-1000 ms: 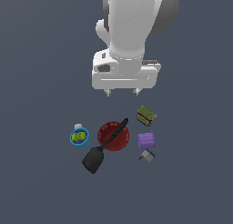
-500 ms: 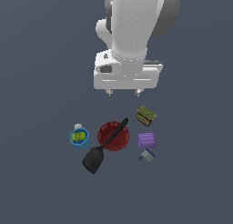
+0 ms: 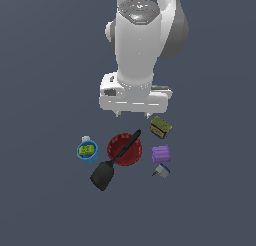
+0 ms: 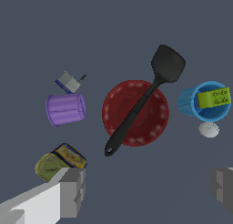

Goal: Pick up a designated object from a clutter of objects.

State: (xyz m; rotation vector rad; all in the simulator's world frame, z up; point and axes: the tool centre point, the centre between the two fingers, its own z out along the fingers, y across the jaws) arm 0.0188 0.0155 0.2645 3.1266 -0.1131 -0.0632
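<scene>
The black spatula (image 3: 114, 162) lies across the red bowl (image 3: 119, 145), its thin handle over the bowl's top and its broad blade on the floor past the rim; the wrist view shows it too (image 4: 141, 100). My gripper (image 3: 133, 113) hangs open and empty above the clutter, just behind the bowl and the handle's tip. In the wrist view its two grey fingertips (image 4: 73, 191) stand far apart, a little short of the handle's end. Around the red bowl (image 4: 157, 120) sit a blue cup (image 3: 87, 150), a purple cup (image 3: 161, 154), an olive-yellow box (image 3: 161, 127) and a tiny grey-blue piece (image 3: 161, 170).
A small white ball (image 4: 209, 129) lies beside the blue cup (image 4: 205, 102). The olive-yellow box (image 4: 57, 161) sits close to one fingertip. The purple cup (image 4: 65, 109) and grey-blue piece (image 4: 68, 82) lie on the bowl's other side. The floor is plain dark grey.
The gripper has come down slightly toward the clutter. The objects have not moved.
</scene>
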